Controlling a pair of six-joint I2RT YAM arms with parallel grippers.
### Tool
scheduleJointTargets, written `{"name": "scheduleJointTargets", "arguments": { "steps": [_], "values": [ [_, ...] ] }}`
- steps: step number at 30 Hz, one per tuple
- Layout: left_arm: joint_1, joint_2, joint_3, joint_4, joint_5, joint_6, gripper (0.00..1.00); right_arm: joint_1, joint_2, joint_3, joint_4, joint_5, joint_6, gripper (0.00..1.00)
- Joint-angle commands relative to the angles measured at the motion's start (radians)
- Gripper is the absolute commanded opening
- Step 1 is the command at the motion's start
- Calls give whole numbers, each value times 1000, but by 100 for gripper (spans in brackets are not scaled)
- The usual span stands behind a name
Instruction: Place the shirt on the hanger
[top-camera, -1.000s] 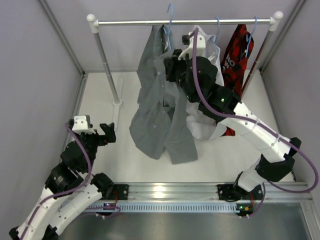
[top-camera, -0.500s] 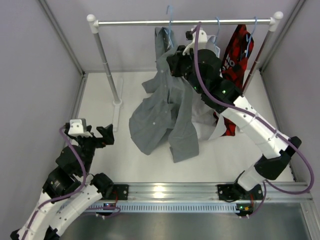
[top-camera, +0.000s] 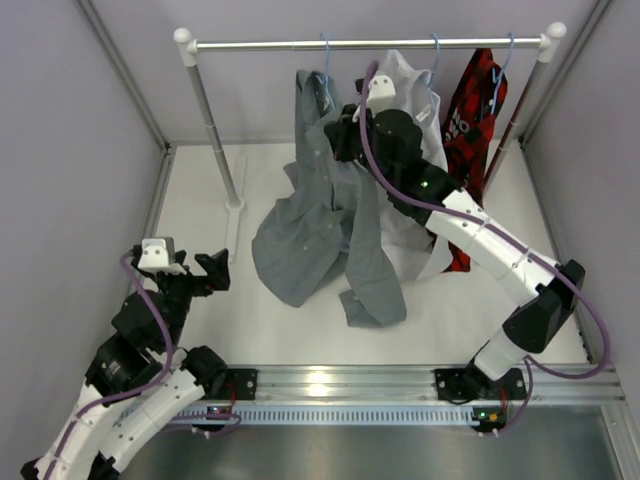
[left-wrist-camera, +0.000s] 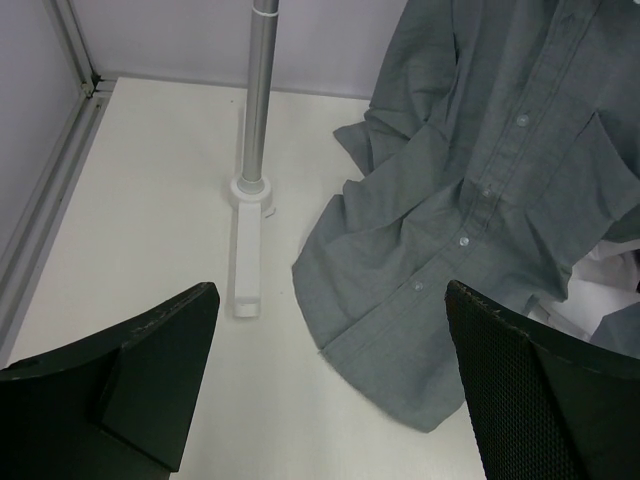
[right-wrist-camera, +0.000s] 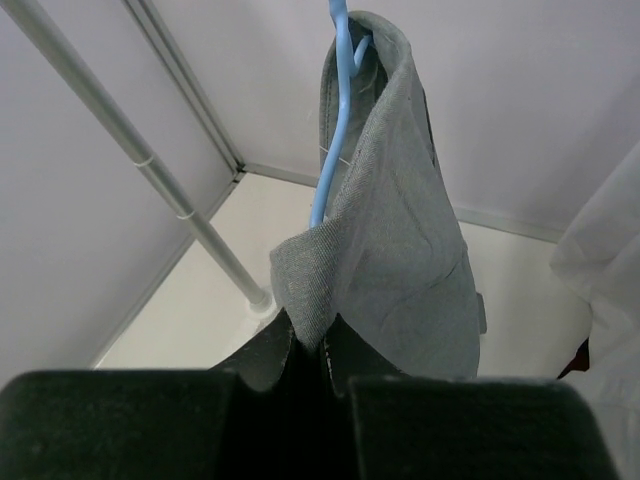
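Nearest, by the near-left corner of the table (top-camera: 200, 200), the left pincer (left-wrist-camera: 328, 300) hovers released, holding nothing. Mid-table, the tail of the shirt (top-camera: 320, 230) lies crumpled. Toward the far edge its collar drapes the hanger (right-wrist-camera: 335, 120), and the right pincer (right-wrist-camera: 310, 345) is clenched on collar fabric.

A robotics lab test cell, not a home: plain pale lilac wall panels (top-camera: 60, 150) box in a bare white tabletop (top-camera: 200, 190); a white-and-black left robot arm (top-camera: 140, 400) and matching right robot arm (top-camera: 490, 250), trailing purple cables, are bolted to a silver aluminium base rail (top-camera: 330, 382); a chrome clothes rail (top-camera: 300, 44) carries a grey button-up shirt (top-camera: 320, 230), a white shirt (top-camera: 420, 80) and a red-and-black patterned shirt (top-camera: 475, 100)
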Motion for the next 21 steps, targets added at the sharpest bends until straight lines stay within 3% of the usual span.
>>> {"name": "scheduleJointTargets", "arguments": {
  "steps": [1, 14, 15, 17, 18, 20, 21],
  "values": [
    [7, 10, -6, 28, 12, -1, 98, -13, -16, -18, 180, 7, 17, 0],
    [10, 19, -9, 29, 25, 2, 98, -23, -36, -126, 276, -28, 18, 0],
    [10, 20, -9, 29, 25, 2, 98, -25, -36, -126, 276, -36, 23, 3],
    [13, 26, -11, 34, 7, 4, 98, -29, -40, -129, 274, -37, 28, 24],
    [31, 34, -6, 34, -4, -1, 98, -31, -50, -133, 276, -31, 31, 40],
    [67, 66, -1, 32, 11, -3, 98, -31, -62, -146, 280, -30, 35, 42],
    [115, 74, 0, 32, 31, -4, 98, -31, -76, -149, 285, -34, 31, 49]
  ]
}}
